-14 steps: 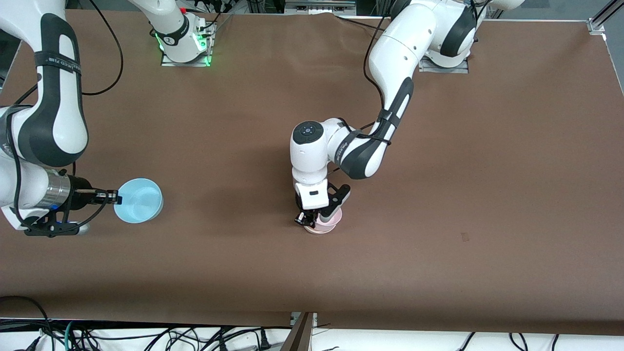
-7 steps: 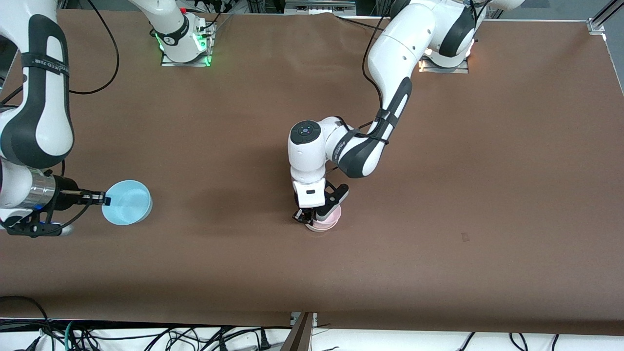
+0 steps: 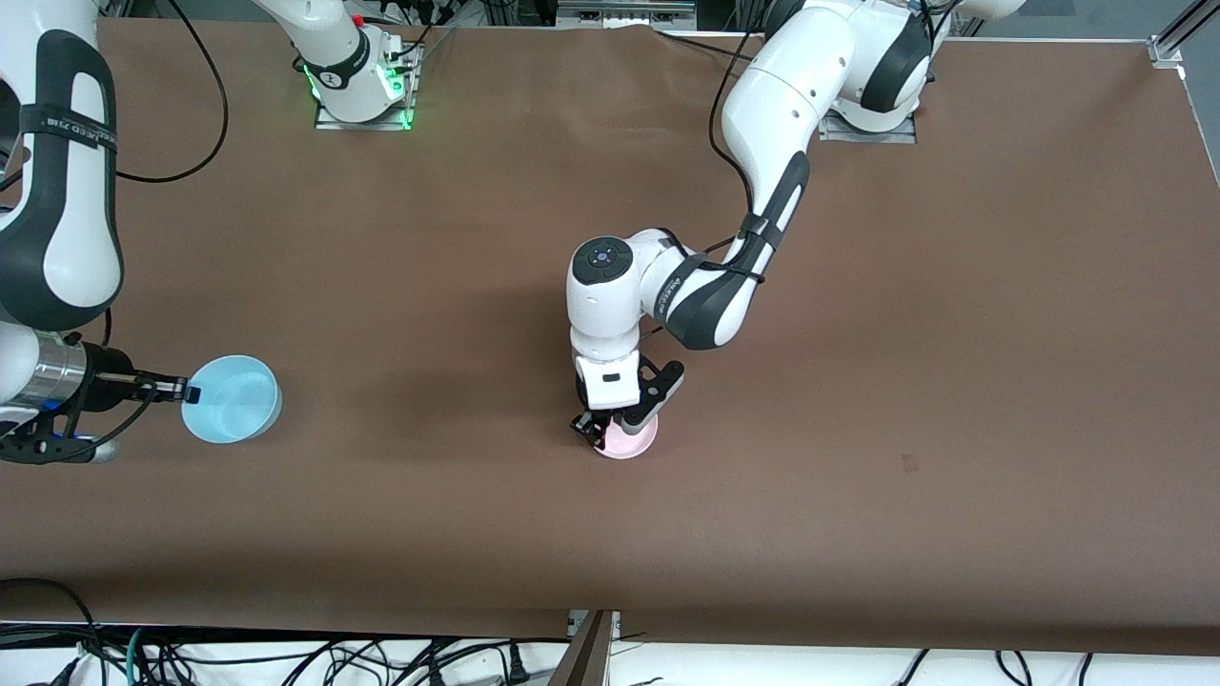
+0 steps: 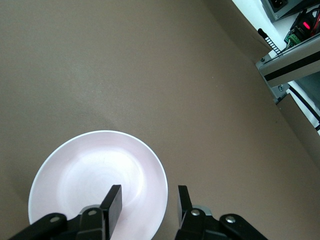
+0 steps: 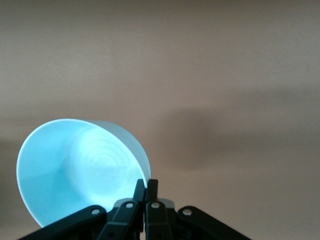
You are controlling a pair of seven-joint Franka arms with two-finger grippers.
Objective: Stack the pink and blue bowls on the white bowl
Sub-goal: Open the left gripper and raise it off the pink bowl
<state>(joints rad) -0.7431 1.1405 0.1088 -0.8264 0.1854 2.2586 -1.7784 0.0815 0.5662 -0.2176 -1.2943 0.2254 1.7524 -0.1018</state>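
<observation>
The pink bowl [image 3: 629, 438] is straddled at its rim by the parted left gripper [image 3: 606, 426], seemingly released onto the stack, while the blue bowl [image 3: 232, 399] is pinched by the closed right gripper [image 3: 187, 391] for carrying.

From above, the left gripper [image 3: 604, 426] covers half the pink bowl [image 3: 631, 440] and whatever lies beneath it, while the right arm runs off the picture's edge and the blue bowl [image 5: 75, 172] is cropped in the right wrist view.
</observation>
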